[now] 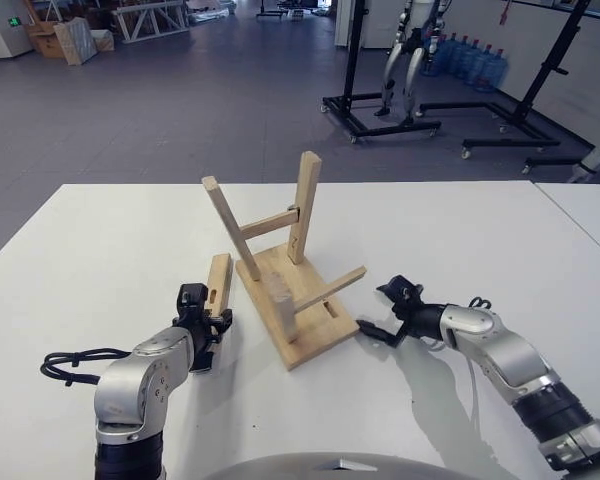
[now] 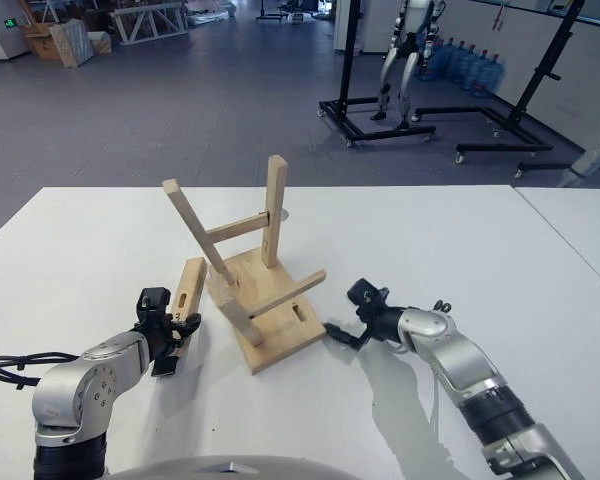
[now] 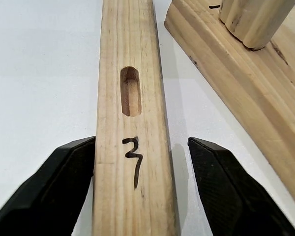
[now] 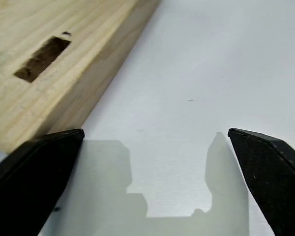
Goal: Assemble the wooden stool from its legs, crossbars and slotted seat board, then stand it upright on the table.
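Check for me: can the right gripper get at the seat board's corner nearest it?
Probably yes. The right gripper is open just beside that corner of the seat board, with only bare table between them.

A white table (image 1: 100,230) stands on a grey floor (image 1: 180,90), black wheeled racks (image 1: 356,70) and blue water bottles (image 1: 475,62) behind.

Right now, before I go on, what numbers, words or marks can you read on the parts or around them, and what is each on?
"3": handwritten in dark ink on the loose leg, beside its slot, where the left claw straddles it.
Small dark mark on the seat board, next to a slot: too small to read.
Green sign in the far room: too small to read.
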Robot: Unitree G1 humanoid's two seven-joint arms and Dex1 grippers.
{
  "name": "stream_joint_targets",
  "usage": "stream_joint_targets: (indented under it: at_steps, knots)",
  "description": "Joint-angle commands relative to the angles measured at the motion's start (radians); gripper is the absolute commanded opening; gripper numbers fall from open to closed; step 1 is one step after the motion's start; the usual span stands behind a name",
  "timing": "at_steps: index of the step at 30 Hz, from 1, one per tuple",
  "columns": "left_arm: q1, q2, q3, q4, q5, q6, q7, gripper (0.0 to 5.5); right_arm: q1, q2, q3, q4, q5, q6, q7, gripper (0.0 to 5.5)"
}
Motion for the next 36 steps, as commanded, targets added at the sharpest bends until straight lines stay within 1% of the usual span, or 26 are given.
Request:
stream_joint_targets:
  at_steps: [1,5,6,12,16,19,21,23,25,31,36]
  knots:
    - [0.017,-0.022,-0.009,0.003,0.014,-0.017,0.010,3.28,0.048,0.011,0.041,-0.077,-0.009,0.139,0.021,5.40]
    - [0.026,-0.036,-0.016,-0.010,0.020,-0.016,0.016,3.28,-0.035,0.142,0.027,-0.048,-0.045,0.190,-0.080,5.40]
    - [0.028,-0.032,-0.018,-0.013,0.020,-0.013,0.013,3.28,-0.042,0.157,0.024,-0.048,-0.052,0.199,-0.091,5.40]
    - [0.023,-0.016,-0.009,-0.006,0.026,-0.018,-0.001,3.28,-0.020,0.159,-0.019,-0.083,-0.067,0.224,-0.086,5.40]
    - [0.007,0.006,-0.007,0.018,0.034,-0.035,-0.016,3.28,-0.040,0.108,-0.112,-0.078,-0.060,0.234,-0.073,5.40]
    - [-0.033,0.059,-0.013,0.066,0.042,-0.057,-0.044,3.28,-0.115,0.107,-0.196,-0.023,-0.056,0.237,-0.088,5.40]
    - [-0.051,0.129,-0.022,0.100,0.049,-0.068,-0.078,3.28,-0.157,0.134,-0.226,-0.018,-0.053,0.244,-0.110,5.40]
    - [-0.045,0.197,-0.041,0.118,0.053,-0.072,-0.117,3.28,-0.170,0.162,-0.228,-0.037,-0.051,0.253,-0.126,5.40]
    - [-0.033,0.229,-0.062,0.118,0.048,-0.067,-0.144,3.28,-0.162,0.184,-0.218,-0.055,-0.053,0.257,-0.132,5.40]
    - [0.002,0.245,-0.085,0.110,0.045,-0.071,-0.164,3.28,-0.142,0.219,-0.206,-0.084,-0.062,0.275,-0.146,5.40]
    - [0.018,0.233,-0.079,0.105,0.041,-0.064,-0.163,2.53,-0.154,0.222,-0.221,-0.075,-0.061,0.286,-0.147,5.40]
